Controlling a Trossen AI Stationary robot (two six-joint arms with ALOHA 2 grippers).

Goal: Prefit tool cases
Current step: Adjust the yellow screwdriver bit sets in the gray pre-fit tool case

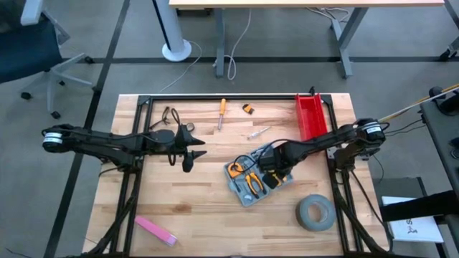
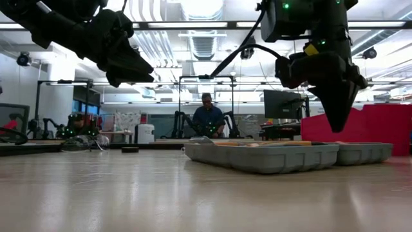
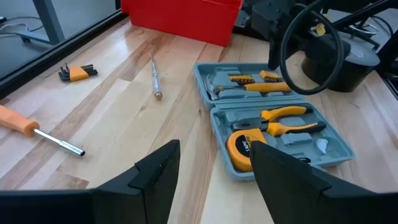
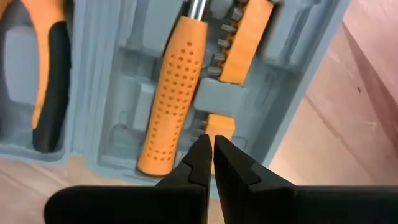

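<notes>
A blue-grey moulded plastic tool case (image 1: 252, 181) lies open on the pale wood-plank table (image 1: 208, 208), the right gripper (image 4: 208, 146) poised above it, fingers together. At nine o'clock, well apart, the left gripper (image 1: 192, 153) hangs with fingers spread. A red bin (image 1: 311, 116) sits at one o'clock, a grey tape roll (image 1: 315, 213) at four.

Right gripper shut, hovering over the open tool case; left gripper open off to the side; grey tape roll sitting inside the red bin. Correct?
Not quite. The grey tape roll is not in the red bin; the high view shows it lying on the bare table near the front edge, apart from the bin. The rest holds: right gripper shut over the open tool case, left gripper open, off to the side.
</notes>
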